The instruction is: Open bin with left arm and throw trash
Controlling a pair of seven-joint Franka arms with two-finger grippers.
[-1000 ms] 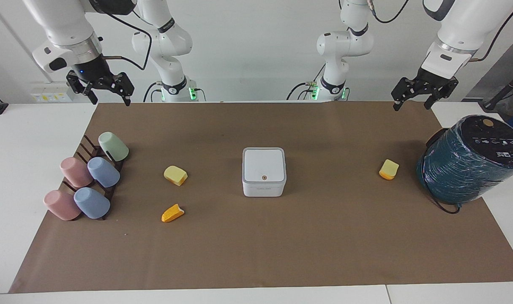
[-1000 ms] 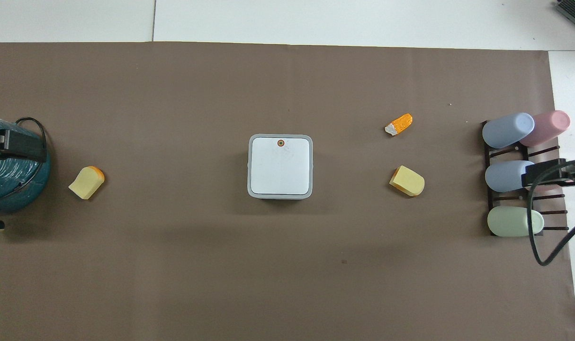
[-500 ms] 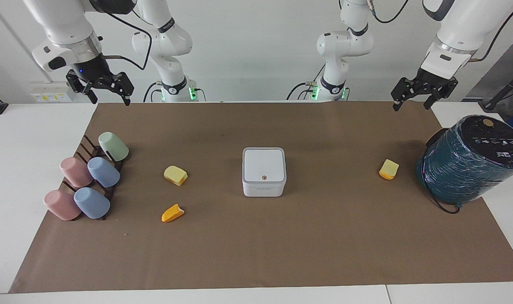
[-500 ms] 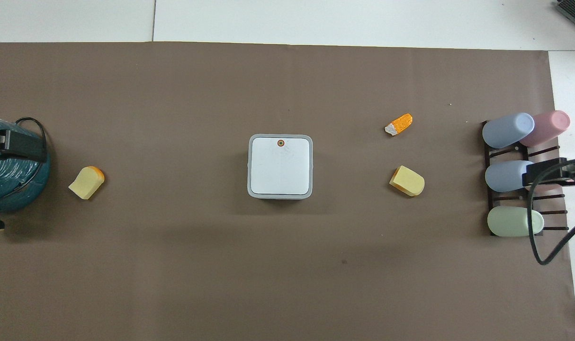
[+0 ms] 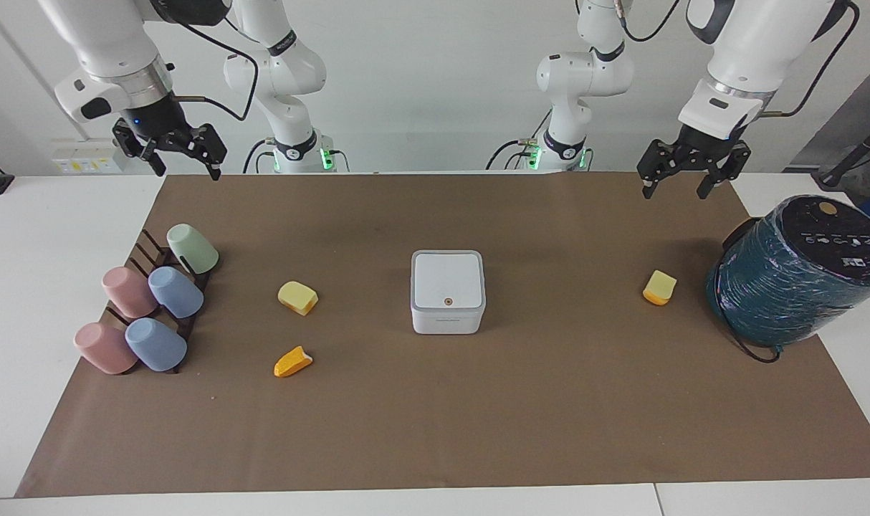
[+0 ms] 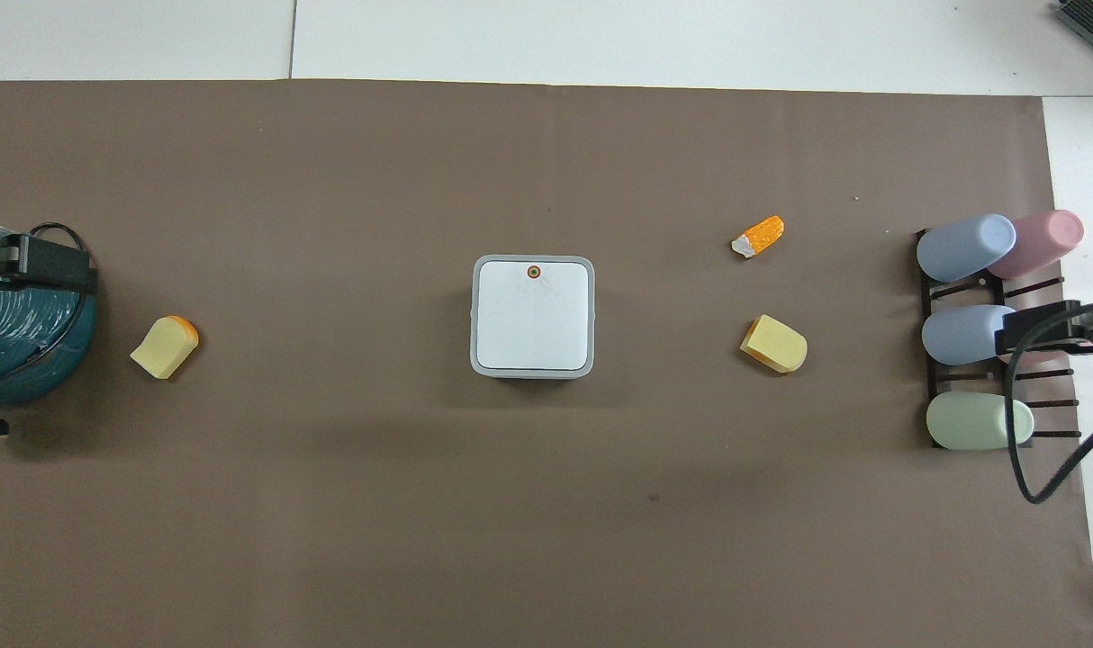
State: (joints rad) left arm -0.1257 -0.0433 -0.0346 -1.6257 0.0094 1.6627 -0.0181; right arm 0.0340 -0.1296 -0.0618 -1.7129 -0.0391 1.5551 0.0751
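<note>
While the lid is shut: the bin (image 5: 448, 291) sits mid-surface, its orange button (image 5: 447, 302) on the edge farther from the robots.
Right gripper (image 5: 184, 163): waits high over the mat's edge near the cups (image 5: 150, 308), fingers spread wide, holding nothing.
Trash: two chunks (image 5: 297, 297) (image 5: 292, 362) lie toward the right arm's end, one (image 5: 659, 287) toward the left arm's end near the teal cylinder (image 5: 793, 276).
Left gripper (image 5: 676, 183): hangs above the mat, fingers apart, empty.
Step advice: bring one fingertip squarely down on the button, pressing gently so the light bin does not slide.
</note>
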